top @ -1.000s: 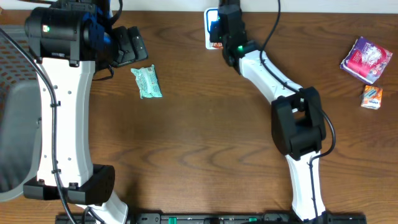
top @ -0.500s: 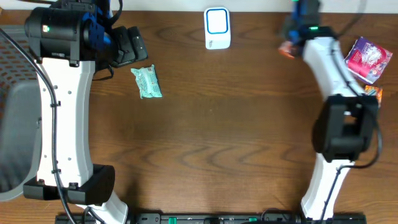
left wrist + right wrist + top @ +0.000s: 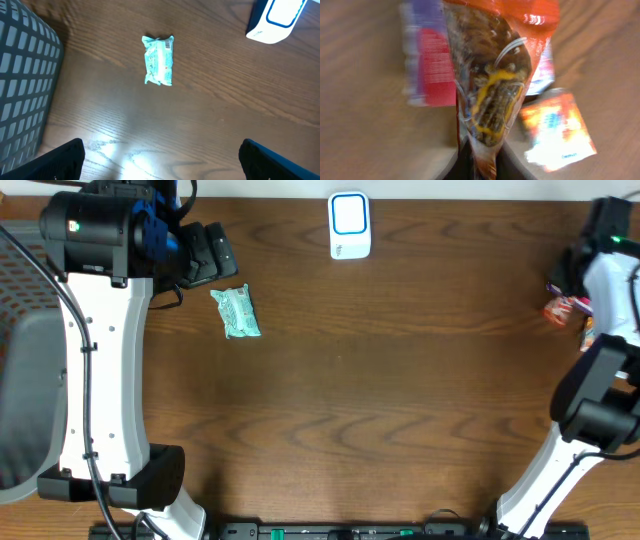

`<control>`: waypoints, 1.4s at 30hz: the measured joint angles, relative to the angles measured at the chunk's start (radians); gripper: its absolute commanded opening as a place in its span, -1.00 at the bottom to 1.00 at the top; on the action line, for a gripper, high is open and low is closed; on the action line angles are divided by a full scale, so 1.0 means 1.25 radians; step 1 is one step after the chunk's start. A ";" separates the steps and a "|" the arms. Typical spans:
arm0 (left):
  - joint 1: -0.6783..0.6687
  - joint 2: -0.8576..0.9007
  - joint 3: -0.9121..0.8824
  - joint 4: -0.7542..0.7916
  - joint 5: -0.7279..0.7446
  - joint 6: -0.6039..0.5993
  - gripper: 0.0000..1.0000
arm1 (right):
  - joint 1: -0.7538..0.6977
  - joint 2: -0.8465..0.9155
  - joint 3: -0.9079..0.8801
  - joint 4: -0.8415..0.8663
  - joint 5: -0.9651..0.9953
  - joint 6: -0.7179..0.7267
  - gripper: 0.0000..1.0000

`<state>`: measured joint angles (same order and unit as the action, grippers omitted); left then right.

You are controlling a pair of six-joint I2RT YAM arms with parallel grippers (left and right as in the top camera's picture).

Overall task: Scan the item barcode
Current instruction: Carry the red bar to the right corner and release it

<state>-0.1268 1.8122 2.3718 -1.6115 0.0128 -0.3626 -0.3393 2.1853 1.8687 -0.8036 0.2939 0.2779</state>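
Right wrist view: nearest the lens, the right gripper (image 3: 477, 162) is seen closed on the lower end of a glossy orange snack packet (image 3: 490, 90), which is blurred. Beyond it, a purple-and-red foil packet (image 3: 427, 70) and a small orange carton (image 3: 555, 130) are seen on the brown wooden table (image 3: 360, 140). In the left wrist view, the left gripper (image 3: 160, 162) is held wide open with nothing in it. Farther off a green plastic packet (image 3: 159, 60) is seen, and farthest a white, blue-faced scanner (image 3: 277, 20).
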 measured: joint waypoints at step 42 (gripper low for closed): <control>0.000 0.000 0.000 0.000 0.000 0.000 0.96 | 0.058 -0.247 -0.009 -0.178 -0.310 0.003 0.99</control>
<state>-0.1268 1.8122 2.3718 -1.6115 0.0128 -0.3626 -0.2672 1.8767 1.8576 -1.0264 -0.0933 0.2813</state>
